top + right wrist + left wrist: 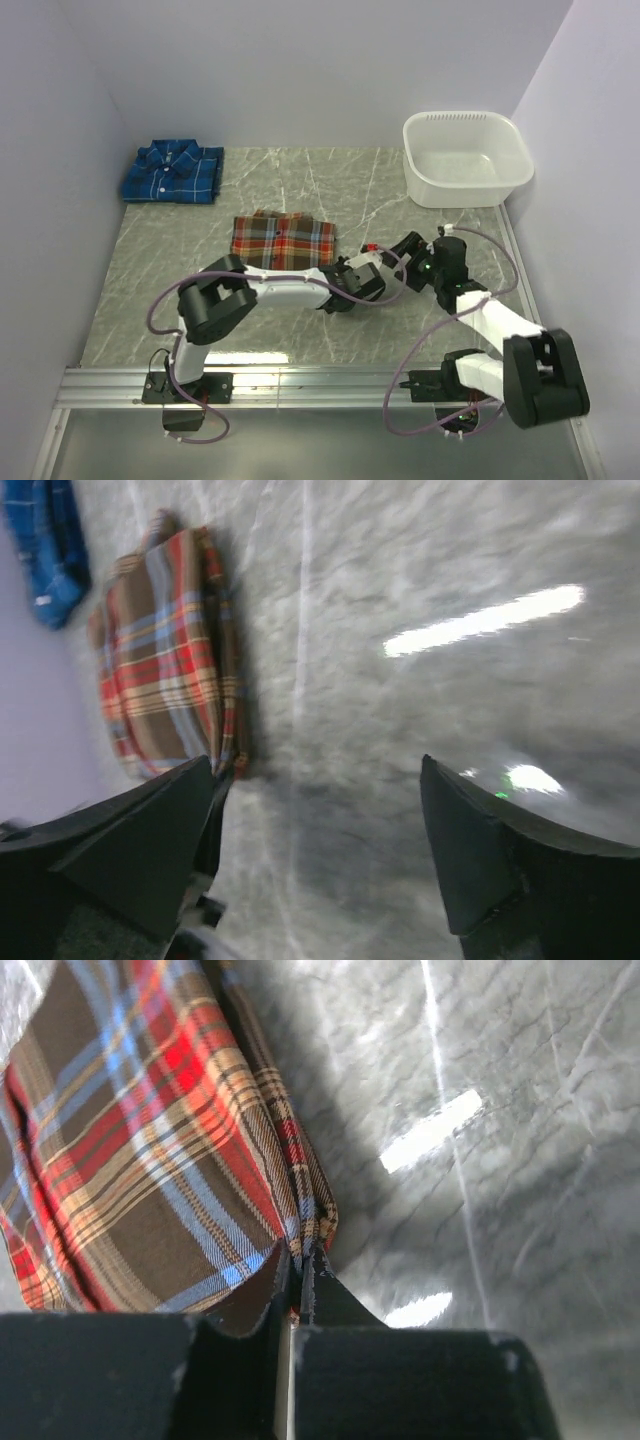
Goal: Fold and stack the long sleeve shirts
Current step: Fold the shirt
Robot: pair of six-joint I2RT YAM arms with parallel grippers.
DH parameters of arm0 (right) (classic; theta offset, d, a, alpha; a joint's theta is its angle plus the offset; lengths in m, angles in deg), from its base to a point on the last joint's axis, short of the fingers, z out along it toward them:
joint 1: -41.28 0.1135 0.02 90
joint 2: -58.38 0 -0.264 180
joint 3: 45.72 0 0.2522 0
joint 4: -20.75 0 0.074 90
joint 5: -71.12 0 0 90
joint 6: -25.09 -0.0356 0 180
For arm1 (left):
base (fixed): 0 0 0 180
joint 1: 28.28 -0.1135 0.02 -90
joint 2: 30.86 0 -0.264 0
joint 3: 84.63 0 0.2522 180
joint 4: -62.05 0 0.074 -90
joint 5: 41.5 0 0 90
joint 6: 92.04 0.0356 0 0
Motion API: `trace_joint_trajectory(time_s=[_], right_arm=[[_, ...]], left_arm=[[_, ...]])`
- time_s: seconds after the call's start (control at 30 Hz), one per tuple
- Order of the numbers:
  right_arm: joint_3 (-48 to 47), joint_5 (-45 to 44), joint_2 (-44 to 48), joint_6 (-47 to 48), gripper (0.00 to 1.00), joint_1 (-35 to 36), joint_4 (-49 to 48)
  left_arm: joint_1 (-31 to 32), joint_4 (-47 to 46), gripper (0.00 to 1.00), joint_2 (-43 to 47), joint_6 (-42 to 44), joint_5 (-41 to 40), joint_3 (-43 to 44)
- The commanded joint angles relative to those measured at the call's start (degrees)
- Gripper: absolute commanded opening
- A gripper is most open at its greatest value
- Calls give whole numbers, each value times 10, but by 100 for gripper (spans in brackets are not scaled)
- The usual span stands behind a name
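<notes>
- The grey, marble-patterned table (300,335) takes up most of the top view, with pale walls on three sides.
- The left arm (285,287) rises from its base at the near edge, bends at the elbow, and stretches its white forearm to the right across the middle of the table.
- The right arm (495,320) reaches from the near right corner in toward the centre, so its wrist sits close beside the left arm's wrist.
- A white plastic tub (420,190) stands at the far right corner of the table, well apart from both shirts.
- The blue plaid shirt (173,172) lies folded at the far left corner, collar up, close to the left wall.
- The red-orange plaid shirt (283,241) lies folded into a rectangle near the middle of the table. It is a little apart from the blue one, so the two are not stacked.
- The left gripper (297,1265) has its jaws pressed together on the near right corner of the red-orange plaid shirt, with a fold of the fabric pinched between the fingertips.
- The right gripper (315,770) has its jaws spread wide with only bare table between them. It sits just to the right of that same corner and holds nothing.
</notes>
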Motion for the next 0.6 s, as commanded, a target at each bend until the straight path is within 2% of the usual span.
trace_joint_trajectory(time_s=[0.0, 0.13, 0.3, 0.57], right_arm=[[6, 76, -70, -81, 95, 22, -178], [-4, 97, -168, -140, 96, 63, -315], [-53, 134, -307, -189, 97, 113, -418], [-87, 118, -382, -227, 95, 135, -508]], left_arm=[[-5, -33, 1, 83, -32, 39, -14], [-14, -44, 1, 120, -49, 68, -38], [-19, -56, 0, 149, -63, 87, -63], [-31, -64, 1, 160, -79, 106, -87]])
